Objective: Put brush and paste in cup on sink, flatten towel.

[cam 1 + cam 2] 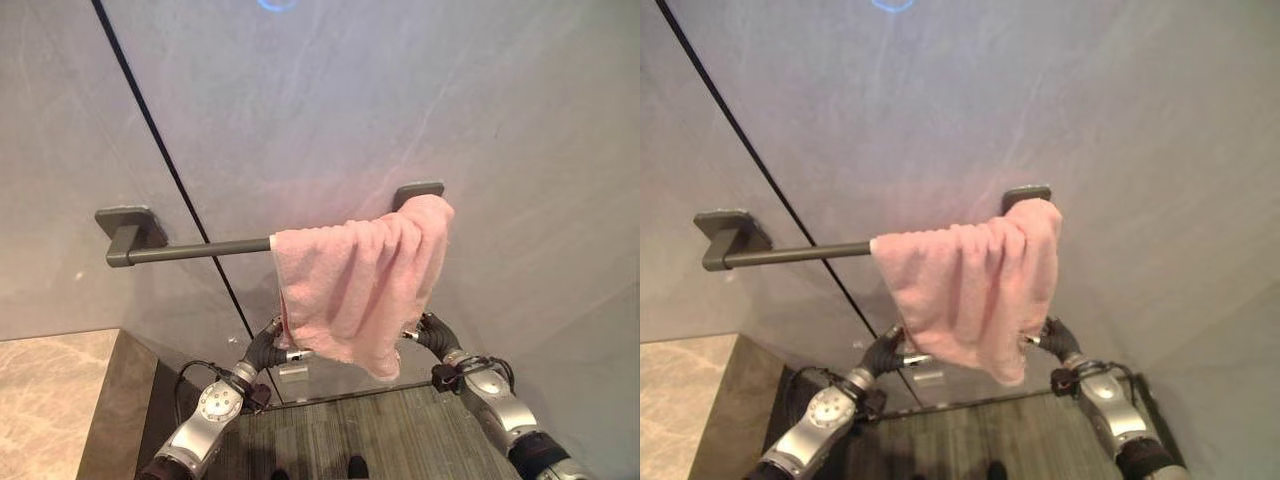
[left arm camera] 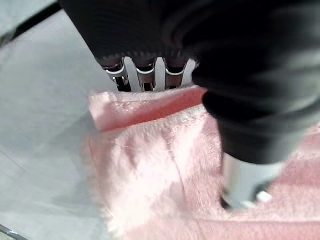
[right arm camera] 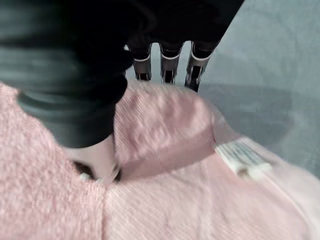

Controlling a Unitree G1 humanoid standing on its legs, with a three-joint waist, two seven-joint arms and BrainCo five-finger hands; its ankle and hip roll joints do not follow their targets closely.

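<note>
Pink towel [image 1: 362, 285] bunched on right end of grey wall bar [image 1: 190, 249], long axis hanging down, lower corner pointing at floor. Left hand [image 1: 268, 347] closing on towel's left bottom edge, right hand [image 1: 428, 333] closing on right edge, both under bar.

Towel [image 1: 360, 285]: pink, bunched and creased.
Pose: draped over right end of grey wall bar [image 1: 190, 250], lower edge hanging uneven.

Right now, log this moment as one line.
towel: bunched on bar's right end | left hand: closing on left edge | right hand: closing on right edge
</note>
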